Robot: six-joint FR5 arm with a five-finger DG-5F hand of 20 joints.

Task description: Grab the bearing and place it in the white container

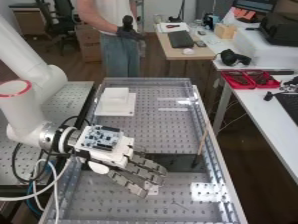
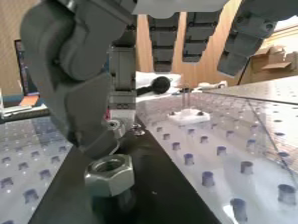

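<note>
The hand (image 1: 118, 156) is above the perforated bench, its fingers stretched out over the dark strip and the plate beyond. In the wrist view the hand (image 2: 78, 95) has its fingers straight and apart, with the thumb tip just above a metal hex nut (image 2: 110, 175) on the dark strip. Whether tip and nut touch I cannot tell. I see no clear bearing ring; a smaller round metal piece (image 2: 117, 126) is behind the thumb. A white square block on a wider white base (image 1: 116, 102) is at the bench's far left, probably the container.
A thin wooden stick (image 1: 202, 142) leans by the bench's right rail. A small white piece with upright pins (image 2: 189, 116) stands on the perforated plate. Red trays (image 1: 249, 79) are on the side table. Cables (image 1: 41, 175) loop below the arm's wrist.
</note>
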